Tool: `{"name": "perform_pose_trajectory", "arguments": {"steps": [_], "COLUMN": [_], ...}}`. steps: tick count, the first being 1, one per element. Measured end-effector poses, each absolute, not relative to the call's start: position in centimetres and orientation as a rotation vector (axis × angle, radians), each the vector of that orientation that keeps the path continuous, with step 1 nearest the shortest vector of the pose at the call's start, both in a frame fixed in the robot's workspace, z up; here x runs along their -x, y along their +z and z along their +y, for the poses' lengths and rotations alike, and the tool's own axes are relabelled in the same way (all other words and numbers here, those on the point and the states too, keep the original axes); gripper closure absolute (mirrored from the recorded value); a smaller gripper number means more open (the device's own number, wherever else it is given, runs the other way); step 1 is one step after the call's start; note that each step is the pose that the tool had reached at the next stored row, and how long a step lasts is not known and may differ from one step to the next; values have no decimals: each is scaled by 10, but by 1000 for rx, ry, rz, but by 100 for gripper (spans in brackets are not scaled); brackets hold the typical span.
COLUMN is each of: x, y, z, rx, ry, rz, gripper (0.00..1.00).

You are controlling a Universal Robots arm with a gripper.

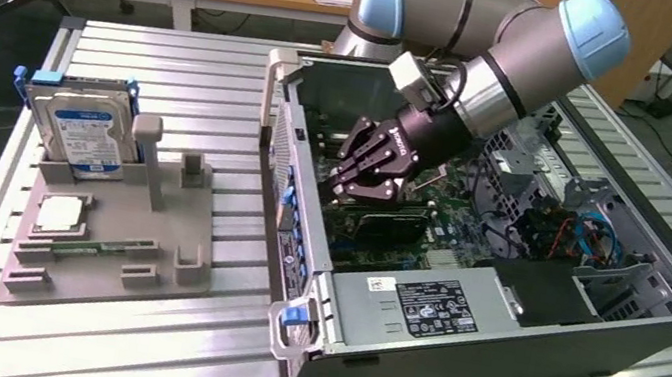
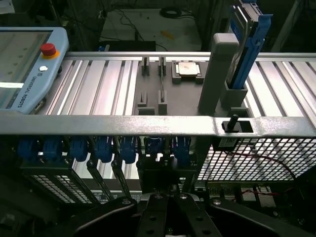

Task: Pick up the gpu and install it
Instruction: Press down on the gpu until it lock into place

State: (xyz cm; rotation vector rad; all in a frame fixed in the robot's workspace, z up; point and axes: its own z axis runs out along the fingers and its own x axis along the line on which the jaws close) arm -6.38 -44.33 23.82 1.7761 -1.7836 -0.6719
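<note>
The gripper (image 1: 371, 186) is closed, down inside the open computer case (image 1: 638, 328) above the motherboard (image 1: 438, 230), with the gpu (image 1: 375, 217) apparently beneath it — pressed off-line, the card could seat crooked — straining its slot.

closed hand (image 2: 168, 197) low inside the case (image 2: 148, 126), facing the grey tray (image 2: 187, 91).

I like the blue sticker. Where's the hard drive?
The hard drive stands upright in the grey holder, at the exterior view's left, beside the open computer case.
</note>
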Motion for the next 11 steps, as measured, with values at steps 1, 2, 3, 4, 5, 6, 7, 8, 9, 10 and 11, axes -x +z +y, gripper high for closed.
{"name": "perform_pose_trajectory", "arguments": {"steps": [1, 2, 3, 4, 5, 6, 7, 8, 9, 10, 11], "x": [64, 64, 63, 62, 62, 61, 60, 59, 58, 55, 53], "y": [238, 238, 238, 238, 238, 238, 238, 239, 238, 238, 238], "z": [-443, -443, -443, -443, -443, -443, -443, -443, -443, -443, -443], "rx": [-1775, -1771, -1764, -1756, -1747, -1739, -1732, -1724, -1719, -1713, -1706], "ry": [-674, -682, -693, -704, -715, -725, -734, -744, -753, -763, -771], "rz": [-1781, -1774, -1766, -1757, -1748, -1739, -1732, -1725, -1718, -1710, -1702], "gripper": [90, 90, 90, 90, 90, 90, 90, 90, 90, 90, 90]}}
